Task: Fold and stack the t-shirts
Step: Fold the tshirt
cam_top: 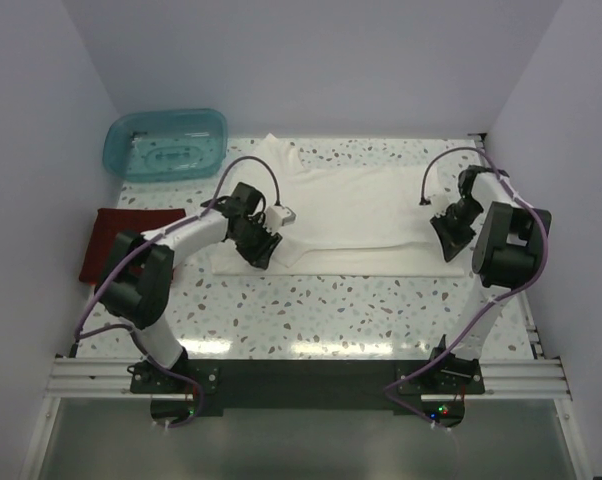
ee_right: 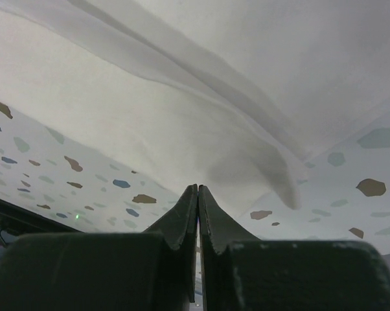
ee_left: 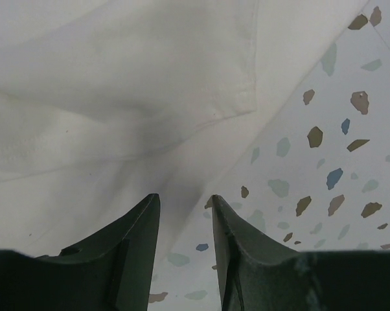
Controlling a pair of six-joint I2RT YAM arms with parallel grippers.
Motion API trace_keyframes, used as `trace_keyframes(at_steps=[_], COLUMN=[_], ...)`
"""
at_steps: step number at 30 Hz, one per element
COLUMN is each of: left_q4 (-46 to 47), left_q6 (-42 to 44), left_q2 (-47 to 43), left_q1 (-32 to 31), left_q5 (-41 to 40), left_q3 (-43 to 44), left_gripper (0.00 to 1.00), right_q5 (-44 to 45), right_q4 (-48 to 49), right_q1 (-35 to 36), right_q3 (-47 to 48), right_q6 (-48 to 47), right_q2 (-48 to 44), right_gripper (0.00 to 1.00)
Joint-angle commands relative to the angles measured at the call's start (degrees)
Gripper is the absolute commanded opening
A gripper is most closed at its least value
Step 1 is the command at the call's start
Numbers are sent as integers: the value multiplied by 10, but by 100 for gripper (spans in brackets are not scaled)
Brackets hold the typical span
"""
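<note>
Top external view, near to far: alu rail [cam_top: 81, 375] carried both arm bases at the near edge. Beyond it lay a white terrazzo table [cam_top: 311, 310] w/ grey-brown and blue flecks, glare on the near strip. Plain pale walls [cam_top: 301, 60] closed in the L, R and far sides.

L gripper [cam_top: 259, 246] [ee_left: 185, 197] sat at the near-L corner of the white t-shirt [cam_top: 361, 215] [ee_left: 117, 97] [ee_right: 214, 84]. Its jaws were apart, nothing between them, w/ cloth edge and bare table just ahead. R gripper [cam_top: 449, 240] [ee_right: 197, 188] sat at the shirt's R end, fingers pressed together. Couldn't tell if any hem was caught between them.

Shirt lay flat across mid-table, long axis running L–R, roughly parallel to the rail. A hemmed sleeve lay at the L end per the left wrist view, and a flap stuck out at the far-L corner. Neck not discernible.

Dark red folded shirt [cam_top: 116, 240] lay at the table's L edge, apart from the white one. Teal plastic tub [cam_top: 166, 145] sat in the far-L corner.
</note>
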Motion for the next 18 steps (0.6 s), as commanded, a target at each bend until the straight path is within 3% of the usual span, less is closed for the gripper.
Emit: trace_keyframes(at_steps=[1, 18], left_q4=[62, 117], left_q6=[-23, -13], left_q2=[-4, 50], left_q1=[-14, -27], left_q5=[-31, -54], left_q3=[-2, 51], left_gripper=[43, 42], right_q5=[-6, 33], right_q4=[27, 74], right_q1=[11, 17], right_q3=[-24, -73], right_q6=[20, 13], right_q2=[-45, -40], right_gripper=[3, 2])
